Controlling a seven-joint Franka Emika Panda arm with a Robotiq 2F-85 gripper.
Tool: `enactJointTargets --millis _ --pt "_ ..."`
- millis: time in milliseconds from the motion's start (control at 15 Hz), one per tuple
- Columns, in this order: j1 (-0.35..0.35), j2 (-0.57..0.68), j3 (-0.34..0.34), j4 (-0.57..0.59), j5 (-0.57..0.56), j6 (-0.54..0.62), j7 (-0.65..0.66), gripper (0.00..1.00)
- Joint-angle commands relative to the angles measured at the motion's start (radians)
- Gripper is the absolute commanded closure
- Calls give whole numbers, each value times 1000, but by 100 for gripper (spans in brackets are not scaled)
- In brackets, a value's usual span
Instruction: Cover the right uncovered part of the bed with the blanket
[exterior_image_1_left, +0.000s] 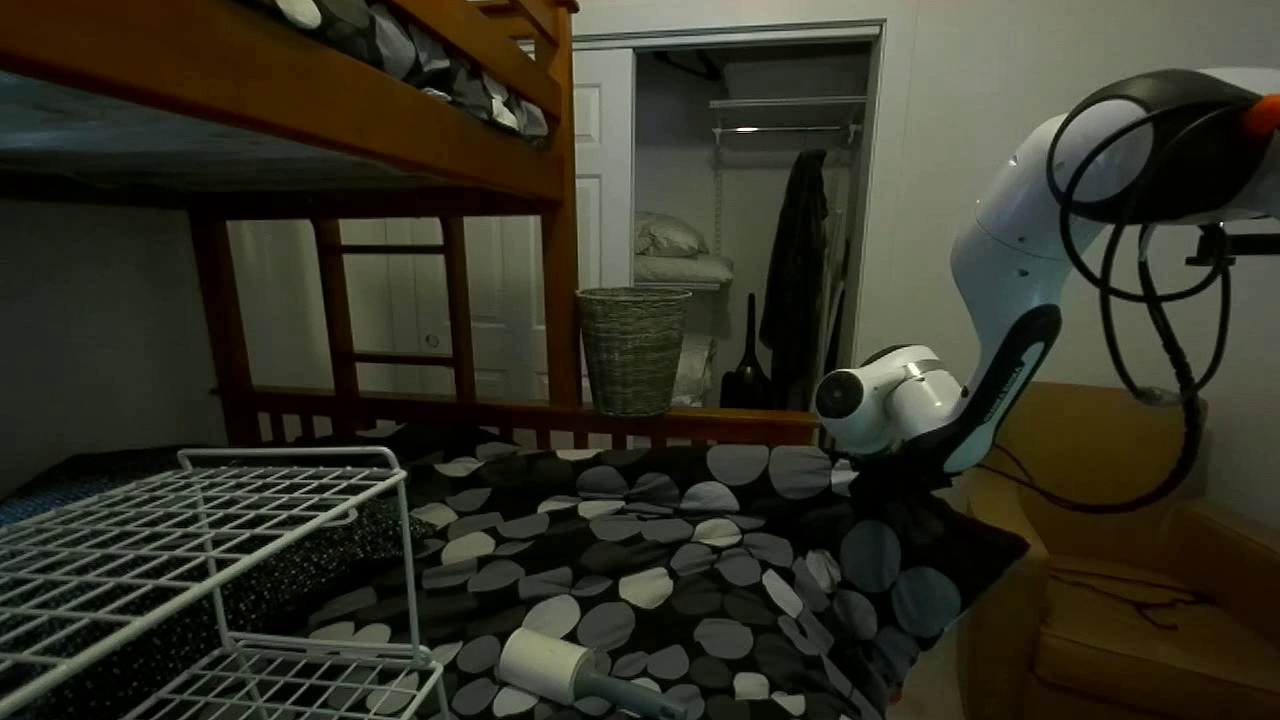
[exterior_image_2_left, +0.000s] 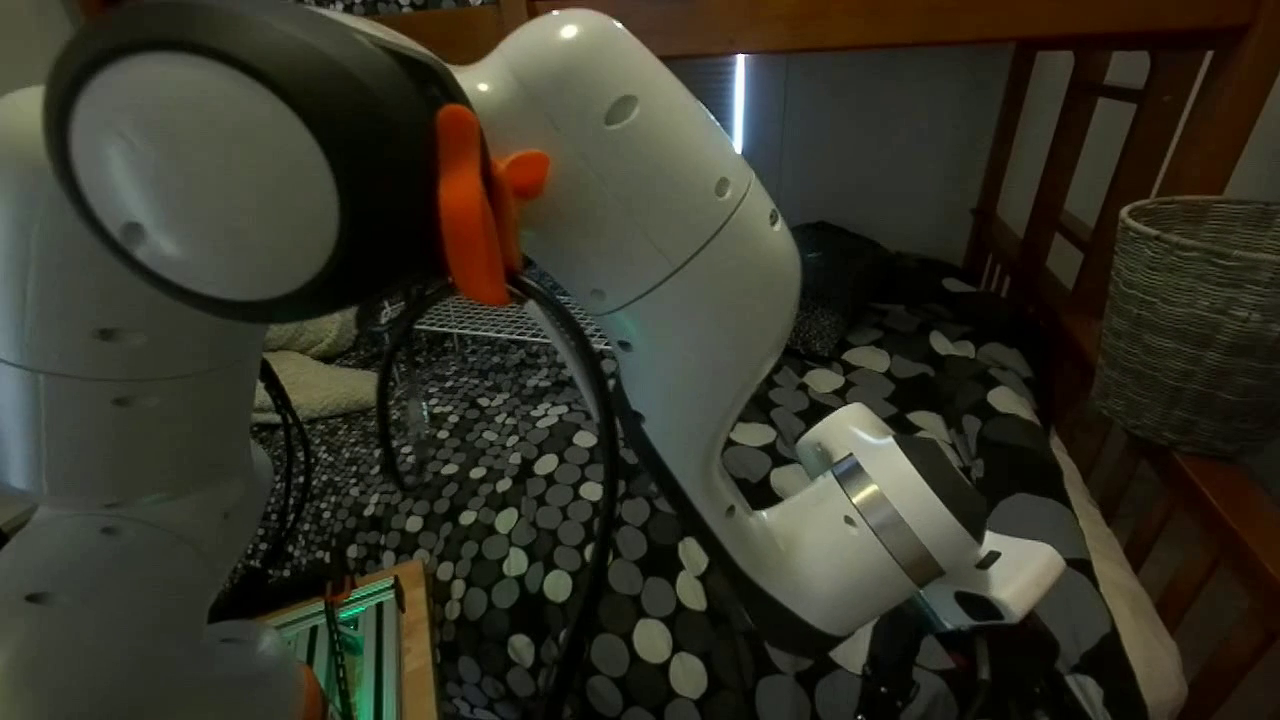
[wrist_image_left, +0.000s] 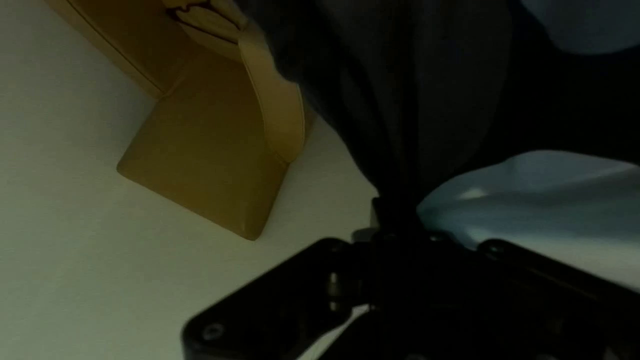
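White wire rack (exterior_image_1_left: 222, 578), lower left in an exterior view; black pebble-print blanket (exterior_image_1_left: 650, 590) across the brown-railed bed (exterior_image_1_left: 740, 427), lower centre. At right, gripper (wrist_image_left: 397, 212) clenched on gathered blanket cloth, per wrist view; tan armchair (exterior_image_1_left: 1120, 545), far right.

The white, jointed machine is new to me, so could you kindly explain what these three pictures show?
That is a white, jointed robot arm ending in a black two-fingered gripper. Two pictures come from cameras outside the robot; the dark close-up comes from one on its wrist. The gripper is closed on a soft black blanket printed with white and grey ovals, pinching it near its edge. The blanket lies over the lower bunk of a brown wooden bed. In an exterior view, a white roller with a grey handle lies on the blanket, and a white wire rack stands further left.
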Motion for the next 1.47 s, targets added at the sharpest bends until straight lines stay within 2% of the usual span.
enactJointTargets --millis 0,133,800,1400 --pt "4 137 -14 154 44 -53 31 99" --pt "2 189 -15 212 60 -62 25 99" --pt "-88 378 -37 463 89 165 -155 99" --pt "-102 492 -64 611 227 219 -297 99"
